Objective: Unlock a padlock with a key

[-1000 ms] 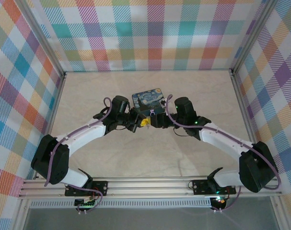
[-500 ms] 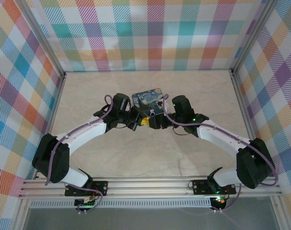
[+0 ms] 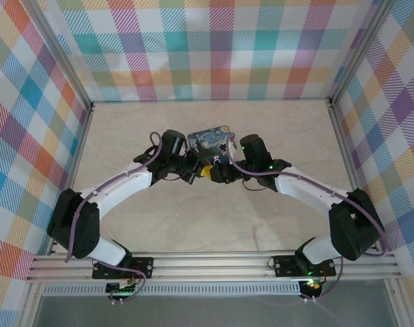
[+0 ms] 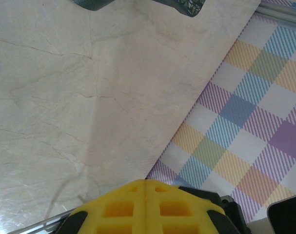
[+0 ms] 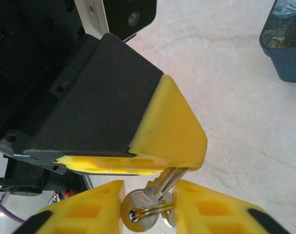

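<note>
Key (image 5: 155,190) is sitting with its round head and ring between the two yellow fingers (image 5: 89,214) of my right gripper (image 5: 148,195). Its blade is running straight away from that hand and is vanishing under the yellow tip of the left gripper (image 5: 179,153). The right fingers are standing close on either side of the head. I am not seeing whether they are actually pinching it, so I cannot tell if that hand is gripping.

The left gripper's fingers are pressed together, seam to seam in its own wrist view. I am not making out the padlock itself. Judging by where the blade is ending, the key is probably pinched in that left grip.

From above, both grippers are meeting nose to nose around the middle of the table (image 3: 193,225), with a yellow speck between them. They are just on the near side of the tin (image 3: 210,139), which is lying toward the far edge.

What I am weighing for the next move is the key's long axis, which is lining up from the right hand into the left one. The left arm is the one holding the key, so I am judging that a handover to the right is what comes next, once the right fingers are firmly on the head. If they are gripping loosely, the head could slip instead of passing over.
</note>
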Action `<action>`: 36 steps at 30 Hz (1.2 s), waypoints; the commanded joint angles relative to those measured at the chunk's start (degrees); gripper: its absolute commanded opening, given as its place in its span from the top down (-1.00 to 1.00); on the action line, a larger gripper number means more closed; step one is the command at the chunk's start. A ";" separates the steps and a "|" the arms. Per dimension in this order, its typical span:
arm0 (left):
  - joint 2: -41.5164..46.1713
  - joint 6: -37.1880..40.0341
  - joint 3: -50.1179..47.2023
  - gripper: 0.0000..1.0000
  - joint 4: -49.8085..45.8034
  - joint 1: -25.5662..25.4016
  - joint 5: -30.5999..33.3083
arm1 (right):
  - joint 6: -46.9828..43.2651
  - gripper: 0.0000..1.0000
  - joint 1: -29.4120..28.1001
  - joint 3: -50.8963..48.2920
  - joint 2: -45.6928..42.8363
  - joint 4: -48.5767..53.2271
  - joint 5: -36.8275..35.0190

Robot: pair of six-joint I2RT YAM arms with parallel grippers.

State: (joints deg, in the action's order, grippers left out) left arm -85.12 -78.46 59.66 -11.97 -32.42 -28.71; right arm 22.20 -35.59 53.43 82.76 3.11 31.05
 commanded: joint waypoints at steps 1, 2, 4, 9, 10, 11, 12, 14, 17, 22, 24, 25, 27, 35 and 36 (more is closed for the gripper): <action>-0.42 2.46 2.63 1.00 -1.74 0.52 -0.58 | 0.94 0.54 0.04 1.71 1.16 -0.15 1.45; -0.47 3.01 2.93 1.00 -2.14 0.52 -0.53 | 1.51 0.58 0.00 1.97 1.41 0.07 1.56; -0.43 4.05 3.55 1.00 -3.34 0.52 0.05 | 2.65 0.66 0.00 2.59 1.78 1.02 1.39; -0.37 6.80 4.57 1.00 -7.30 0.52 1.20 | 6.16 0.85 0.00 3.96 3.35 3.22 2.35; -0.46 6.91 4.61 1.00 -7.32 0.52 1.22 | 7.00 0.86 -0.01 3.96 3.52 3.09 2.87; -0.48 7.04 4.63 1.00 -7.62 0.52 1.33 | 7.96 0.89 0.00 3.88 3.63 2.78 3.42; -0.63 7.39 4.93 1.00 -8.44 0.61 1.65 | 8.94 0.92 0.00 3.79 3.64 2.54 3.66; -1.04 8.65 5.74 1.00 -10.56 0.61 2.58 | 10.38 0.96 -0.06 3.88 3.47 2.65 3.78; -1.56 9.89 6.51 0.83 -12.59 1.08 3.55 | 11.50 1.00 0.00 4.39 2.98 4.15 3.17; -2.52 10.00 6.82 0.65 -12.32 2.18 3.27 | 13.22 1.00 0.00 5.15 3.14 5.59 2.00; -3.02 10.38 7.47 0.59 -12.46 2.35 2.85 | 13.95 1.00 0.02 5.24 3.30 5.52 2.00; -3.30 10.59 7.88 0.53 -12.70 2.45 2.63 | 14.22 1.00 0.00 5.28 3.35 5.59 1.92; -3.41 11.23 8.55 0.31 -12.80 2.93 2.23 | 14.54 1.00 0.07 5.03 3.21 5.37 1.93; -2.60 22.91 12.44 -0.13 -19.82 6.84 1.89 | 16.45 1.00 1.63 5.11 1.46 7.24 -0.71; -2.67 24.97 12.84 -0.13 -20.37 6.85 1.71 | 17.35 1.00 2.11 5.06 1.29 7.10 -0.73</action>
State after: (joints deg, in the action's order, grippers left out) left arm -88.29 -60.84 70.19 -27.81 -26.17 -26.06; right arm 37.23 -34.65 57.01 85.78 9.15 31.14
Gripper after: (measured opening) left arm 0.564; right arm 0.113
